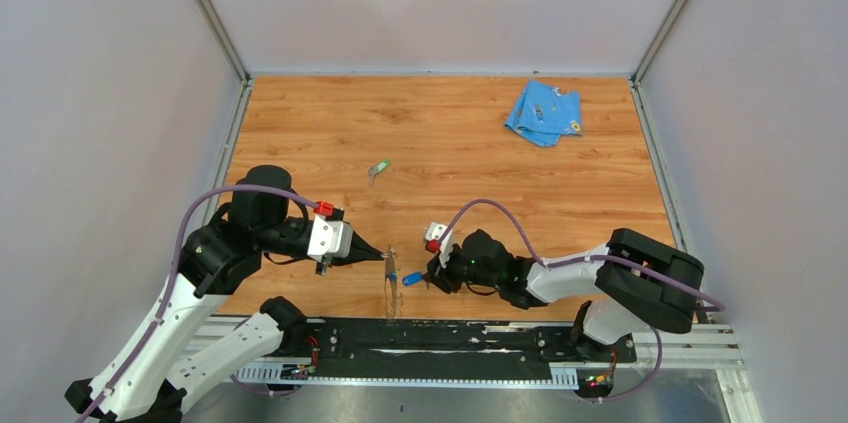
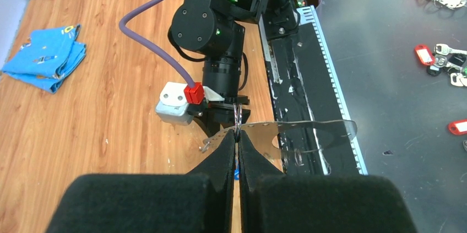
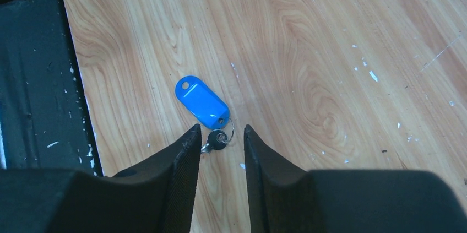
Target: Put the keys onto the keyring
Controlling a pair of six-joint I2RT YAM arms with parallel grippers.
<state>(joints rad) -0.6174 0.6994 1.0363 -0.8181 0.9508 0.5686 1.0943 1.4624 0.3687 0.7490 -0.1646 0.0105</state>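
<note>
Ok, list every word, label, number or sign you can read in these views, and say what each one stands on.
No text can be read in any view.
Light-blue cloth: small printed marks, too blurred to read.
Blue key tag: the face shown is blank.
Green key: too small to show any marking.
Red tags on the dark floor: too small to read.

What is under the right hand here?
The blue key lies flat on the table under the right hand. Its metal end sits between the open fingers. One finger covers the very tip, so that part cannot be seen.
</note>
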